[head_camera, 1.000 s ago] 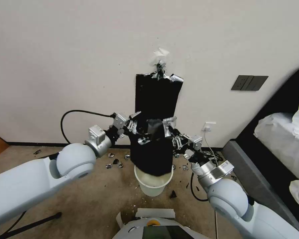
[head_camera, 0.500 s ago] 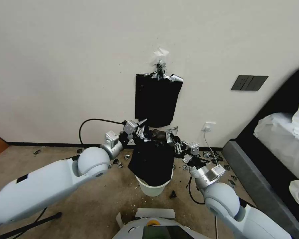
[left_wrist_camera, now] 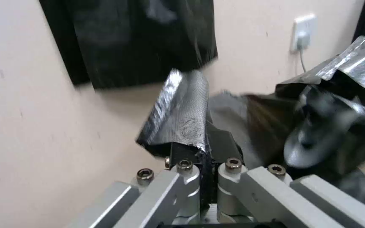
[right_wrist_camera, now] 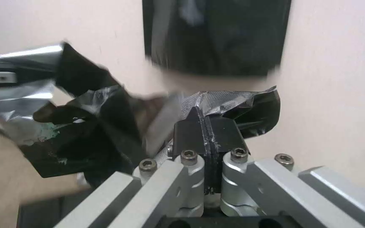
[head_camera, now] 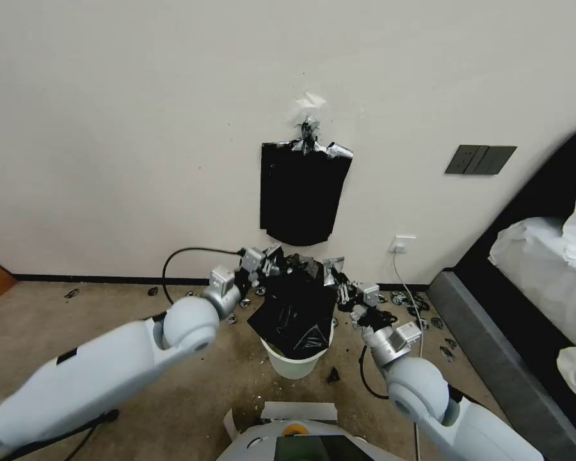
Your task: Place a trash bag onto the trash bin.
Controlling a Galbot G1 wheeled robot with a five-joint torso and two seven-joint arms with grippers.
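Note:
The trash bag (head_camera: 294, 310), glossy, black and crinkled, hangs between my two grippers with its lower end dropping into the cream-white trash bin (head_camera: 294, 363) on the floor by the wall. My left gripper (head_camera: 270, 257) is shut on the bag's left top corner, and the wrist view shows its black pads pinching a silvery taped edge (left_wrist_camera: 182, 117). Shut on the right top corner is my right gripper (head_camera: 336, 275), its pads clamped on the taped edge (right_wrist_camera: 229, 101). The bag's mouth is still well above the bin rim.
A flat black sheaf of bags (head_camera: 301, 195) is taped to the wall above the bin. Small black and silver scraps (head_camera: 409, 301) litter the carpet. A wall socket (head_camera: 401, 244) with a cable is at right, beside a dark bed frame (head_camera: 486, 339).
Both grippers have come lower and closer to the wall and bin, carrying the bag down. The bag now crumples into the bin rather than hanging flat above it.

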